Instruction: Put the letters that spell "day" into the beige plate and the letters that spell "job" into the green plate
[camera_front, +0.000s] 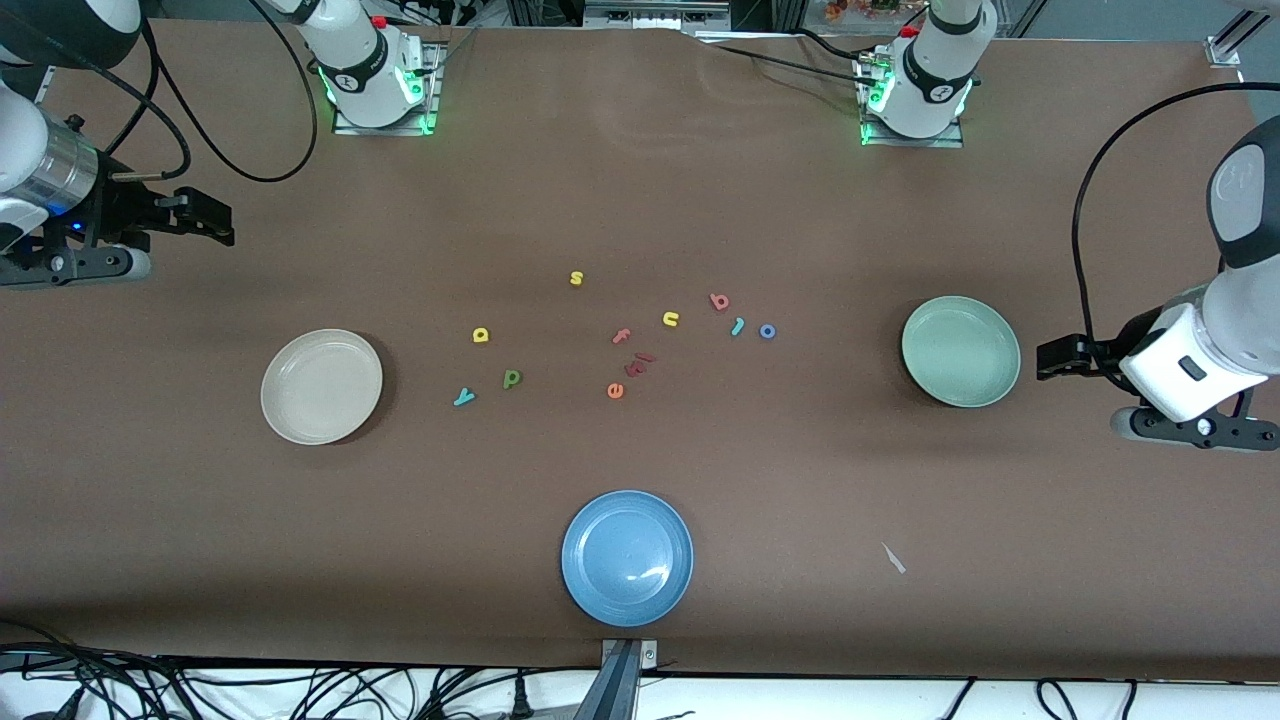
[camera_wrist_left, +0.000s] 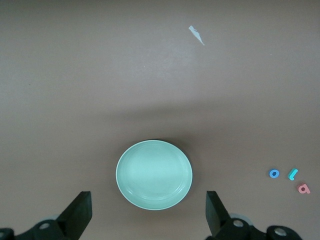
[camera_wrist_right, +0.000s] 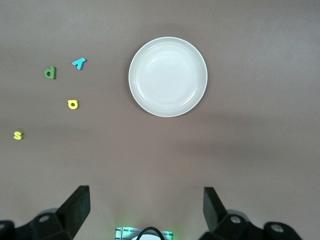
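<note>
Both tools open, letters off plates

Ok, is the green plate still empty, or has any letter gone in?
Empty. The green plate shows only bare glaze in the left wrist view.

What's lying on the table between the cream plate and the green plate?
In the front view, foam letters lie scattered between the beige plate and the green plate: the "day" letters, then strays, then the "job" letters.

Even, bright overhead light — soft shadows hug the plates. A glare spot sits on the blue plate (camera_front: 627, 558); green lamps glow at the 2 arm bases. Pictures are sharp.
</note>
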